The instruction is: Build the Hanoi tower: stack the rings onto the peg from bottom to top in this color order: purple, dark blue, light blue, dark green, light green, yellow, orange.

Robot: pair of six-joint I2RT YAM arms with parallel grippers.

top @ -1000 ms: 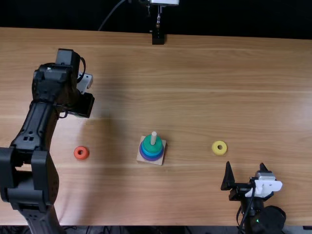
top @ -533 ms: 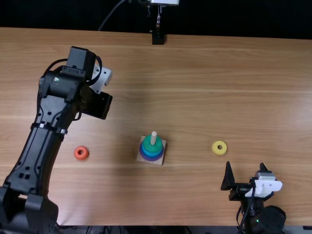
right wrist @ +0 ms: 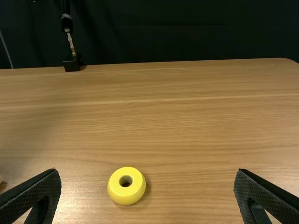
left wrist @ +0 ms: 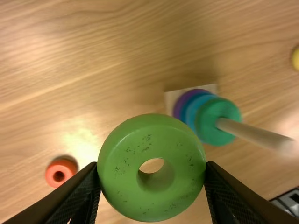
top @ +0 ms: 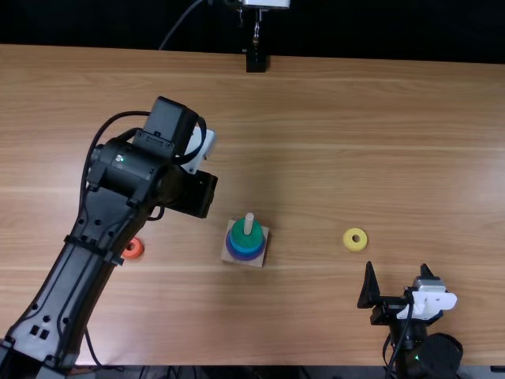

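My left arm has swung toward the peg. My left gripper pinches the light green ring, short of the peg; my right gripper is empty, spread wide. The ring looks light, stiff, perhaps slick: best held by opposite sides. The left wrist view shows its hole; the top view, my left arm's angle.

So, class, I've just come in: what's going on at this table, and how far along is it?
The left gripper is holding the light green ring, which is not on the peg yet. On the peg sit a purple ring lowest, blue above it and a dark green ring on top. The orange ring and yellow ring lie loose on the table. The right gripper is open, holding nothing.
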